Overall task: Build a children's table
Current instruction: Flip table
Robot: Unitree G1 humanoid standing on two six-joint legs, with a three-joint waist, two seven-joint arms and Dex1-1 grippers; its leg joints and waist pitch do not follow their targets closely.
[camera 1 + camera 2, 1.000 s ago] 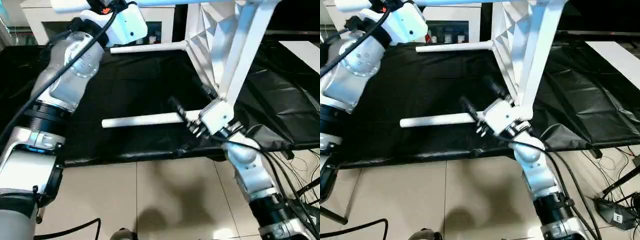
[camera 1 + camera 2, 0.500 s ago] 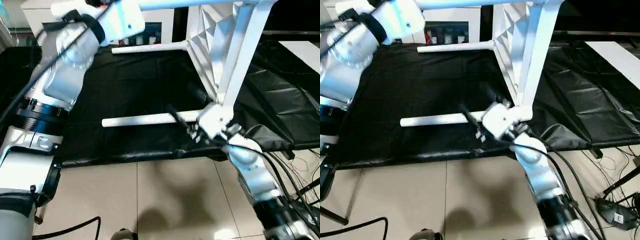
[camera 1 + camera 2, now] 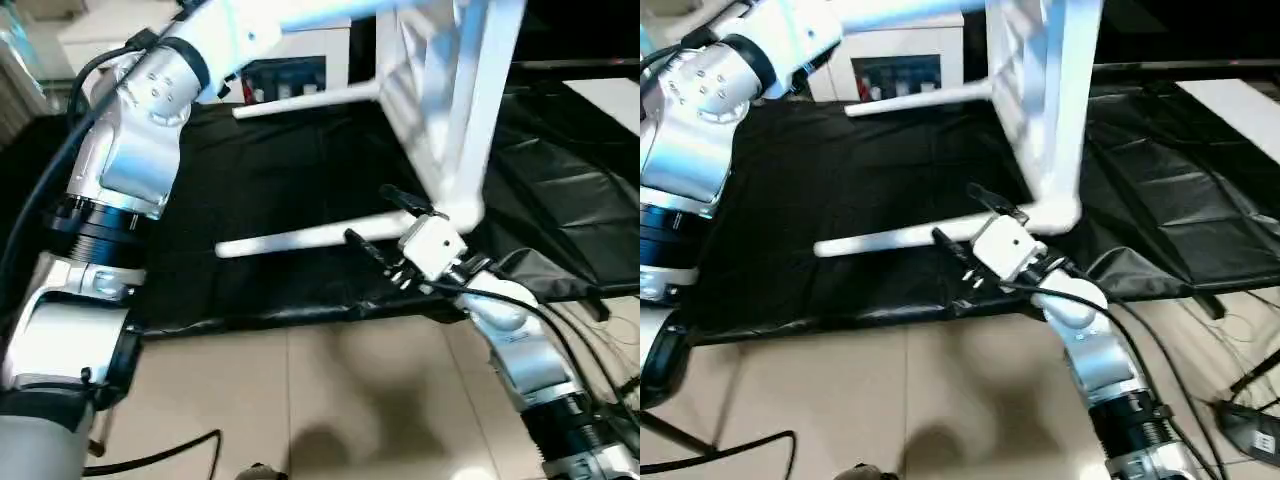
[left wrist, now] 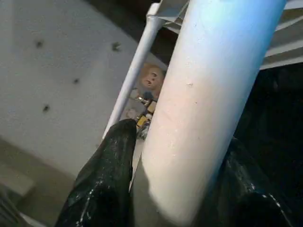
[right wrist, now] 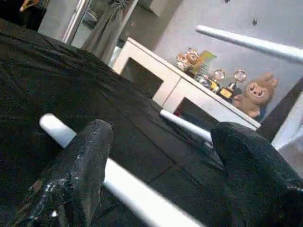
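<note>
While the tabletop (image 3: 445, 90) stands on edge at the middle right of the black-draped counter (image 3: 300, 170), our left gripper (image 4: 175, 189) has its jaws clamped on the top leg (image 4: 208, 94), far left. Our right gripper (image 3: 385, 222) has jaws apart around the near leg (image 3: 290, 238), not closed. We'd say close on it near the socket, then steady the whole frame with both arms before tipping it upright; a far leg (image 3: 300, 98) juts left.
</note>
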